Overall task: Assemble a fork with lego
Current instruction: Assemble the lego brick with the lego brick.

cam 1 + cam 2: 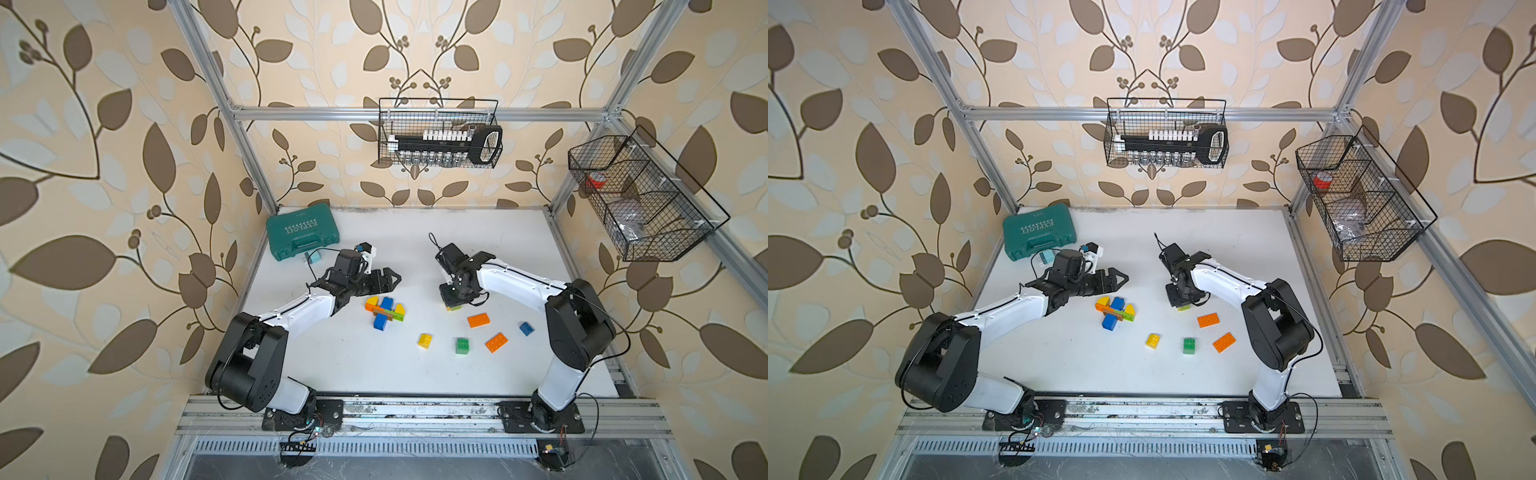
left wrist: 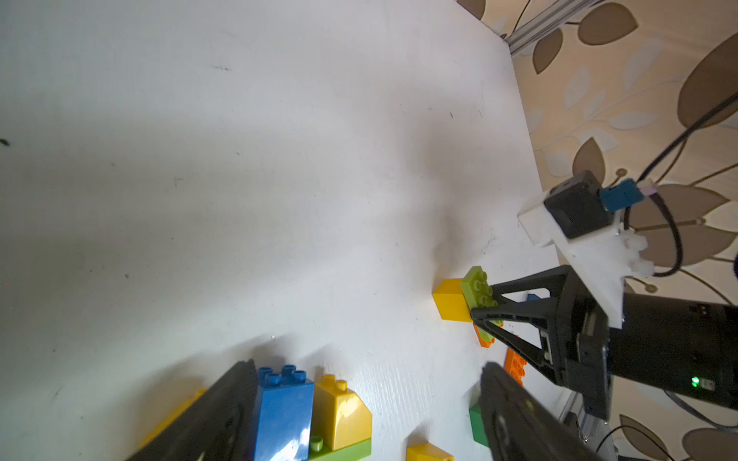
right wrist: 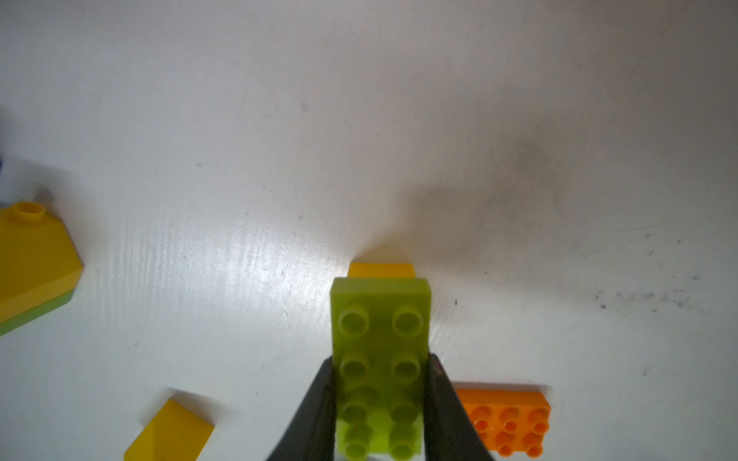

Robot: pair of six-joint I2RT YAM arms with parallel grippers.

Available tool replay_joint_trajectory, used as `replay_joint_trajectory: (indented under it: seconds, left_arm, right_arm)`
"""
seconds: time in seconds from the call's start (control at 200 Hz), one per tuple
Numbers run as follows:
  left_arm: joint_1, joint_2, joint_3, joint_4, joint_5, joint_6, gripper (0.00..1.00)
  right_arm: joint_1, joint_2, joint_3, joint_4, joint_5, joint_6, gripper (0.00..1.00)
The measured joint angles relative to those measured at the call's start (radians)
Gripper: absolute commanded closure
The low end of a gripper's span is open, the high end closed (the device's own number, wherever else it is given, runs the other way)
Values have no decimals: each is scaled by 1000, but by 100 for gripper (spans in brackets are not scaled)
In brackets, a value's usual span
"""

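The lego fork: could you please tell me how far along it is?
Done: a cross-shaped cluster of blue, yellow, orange, green and brown bricks stands joined. In hand: the right gripper clamps a lime-green plate over a yellow brick. Remaining: five loose bricks, such as the orange brick, lie unattached.

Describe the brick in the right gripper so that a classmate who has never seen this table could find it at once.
On the white table, follow the right arm down to the right gripper, shut on a lime-green plate. It is flat, with two rows of four studs; the orange brick beside it lies loose.
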Motion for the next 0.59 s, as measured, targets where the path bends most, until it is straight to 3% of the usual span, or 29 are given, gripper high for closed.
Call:
replay_joint_trajectory:
  seconds: [0.25, 0.595]
  left_arm:
    - [13, 0, -5, -1, 0, 0, 11]
    - [19, 0, -5, -8, 0, 0, 11]
  right_arm:
    - [8, 32, 33, -23, 22, -56, 74]
    - [-6, 12, -1, 75, -48, -41, 77]
